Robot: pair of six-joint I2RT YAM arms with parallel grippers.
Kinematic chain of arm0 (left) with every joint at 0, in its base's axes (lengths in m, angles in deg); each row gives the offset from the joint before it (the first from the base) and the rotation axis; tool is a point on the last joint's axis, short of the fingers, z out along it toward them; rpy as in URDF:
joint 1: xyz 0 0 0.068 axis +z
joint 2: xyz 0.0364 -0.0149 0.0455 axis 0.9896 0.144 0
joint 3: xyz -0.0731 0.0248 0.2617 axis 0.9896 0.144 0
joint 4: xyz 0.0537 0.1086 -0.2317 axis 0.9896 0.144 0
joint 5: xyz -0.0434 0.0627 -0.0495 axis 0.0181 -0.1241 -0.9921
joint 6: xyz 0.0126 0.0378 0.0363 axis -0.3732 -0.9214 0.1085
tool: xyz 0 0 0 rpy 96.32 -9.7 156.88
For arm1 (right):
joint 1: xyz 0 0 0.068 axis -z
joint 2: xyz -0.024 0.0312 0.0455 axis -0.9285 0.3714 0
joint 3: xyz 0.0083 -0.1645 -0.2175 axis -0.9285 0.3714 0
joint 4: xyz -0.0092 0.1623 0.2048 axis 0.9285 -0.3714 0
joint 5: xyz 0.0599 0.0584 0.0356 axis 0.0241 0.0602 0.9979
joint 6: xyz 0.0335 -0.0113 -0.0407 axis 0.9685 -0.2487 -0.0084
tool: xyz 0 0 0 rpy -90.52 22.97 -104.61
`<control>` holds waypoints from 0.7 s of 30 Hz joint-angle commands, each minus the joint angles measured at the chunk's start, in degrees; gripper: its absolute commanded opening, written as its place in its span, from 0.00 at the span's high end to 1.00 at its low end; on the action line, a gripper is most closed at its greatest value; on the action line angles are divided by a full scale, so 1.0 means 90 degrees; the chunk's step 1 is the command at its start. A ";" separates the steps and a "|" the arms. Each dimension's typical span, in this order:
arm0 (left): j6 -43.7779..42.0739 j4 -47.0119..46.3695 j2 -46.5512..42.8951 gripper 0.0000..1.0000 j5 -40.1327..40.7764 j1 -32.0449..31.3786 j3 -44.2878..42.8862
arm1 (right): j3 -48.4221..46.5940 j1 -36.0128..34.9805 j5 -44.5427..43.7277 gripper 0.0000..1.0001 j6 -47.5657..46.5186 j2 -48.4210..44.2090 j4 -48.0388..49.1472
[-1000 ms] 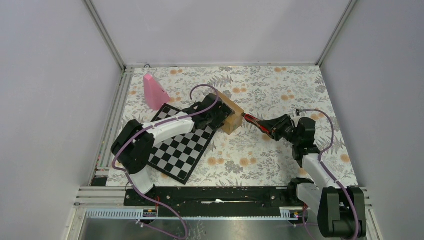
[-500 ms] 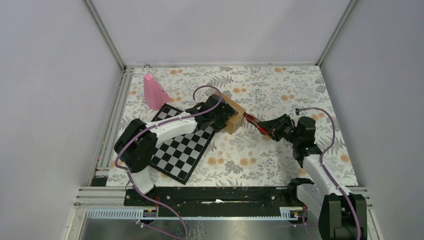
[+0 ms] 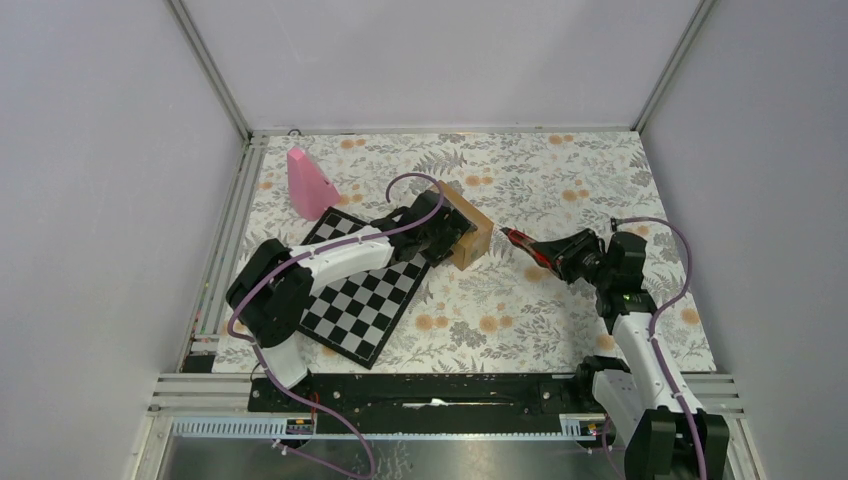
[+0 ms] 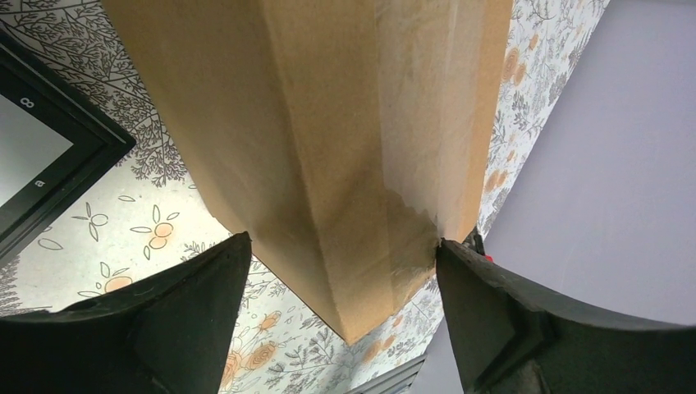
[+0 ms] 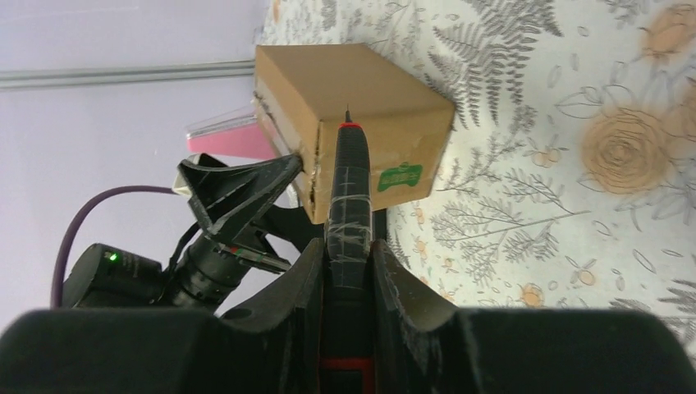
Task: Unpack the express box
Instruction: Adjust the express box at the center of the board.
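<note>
The express box point(image 3: 466, 221), a small brown carton, lies on the floral cloth by the chessboard's far corner. In the left wrist view the express box point(image 4: 345, 139) fills the frame, a taped seam running down it. My left gripper point(image 3: 446, 236) point(image 4: 341, 243) is open and straddles its near end, both fingertips right at its sides. My right gripper point(image 3: 560, 256) point(image 5: 349, 254) is shut on a black cutter point(image 3: 520, 242) point(image 5: 351, 180) with red bands. The cutter's tip points at the express box point(image 5: 361, 90), a short gap away, by the face with a green mark point(image 5: 400, 176).
A black-and-white chessboard point(image 3: 360, 300) point(image 4: 33, 156) lies under the left arm. A pink cone-like object point(image 3: 308, 185) stands at the back left. Grey walls close in the cloth on three sides, with metal rails along the left and near edges.
My right arm has drawn back to the right, taking the cutter's tip away from the box. The left jaws have widened a little around the box.
</note>
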 commanded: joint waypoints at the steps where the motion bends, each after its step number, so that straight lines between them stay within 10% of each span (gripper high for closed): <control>1: -0.0266 0.0385 -0.0197 0.12 -0.0005 0.0014 -0.0138 | -0.0308 0.0079 -0.0342 1.00 -0.0461 -0.0253 -0.0757; 13: -0.3149 0.2615 -0.0976 0.01 0.0506 0.0732 -0.1551 | -0.0466 0.0079 -0.0316 1.00 -0.1323 -0.0379 -0.1496; 21: -0.6676 0.3068 0.0630 0.18 0.0534 0.1282 -0.3808 | -0.0725 0.0070 -0.0266 1.00 -0.1448 -0.0314 -0.1598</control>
